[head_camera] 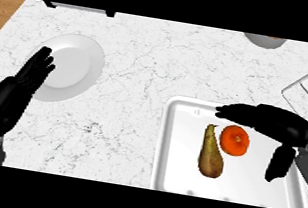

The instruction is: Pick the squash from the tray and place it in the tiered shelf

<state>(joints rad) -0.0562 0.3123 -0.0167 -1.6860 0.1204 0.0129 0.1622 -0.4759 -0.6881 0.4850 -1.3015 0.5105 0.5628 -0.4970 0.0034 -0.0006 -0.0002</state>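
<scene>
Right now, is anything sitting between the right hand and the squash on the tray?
Yes, partly. An orange round fruit lies on the tray just right of the squash, under the right hand, on the side that hand comes from. The hand is open above the tray, holding nothing.

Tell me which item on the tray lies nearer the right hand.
The round orange fruit: it sits just below the right hand, whose fingers curve over it. The long brown-green squash lies further left on the tray.
</scene>
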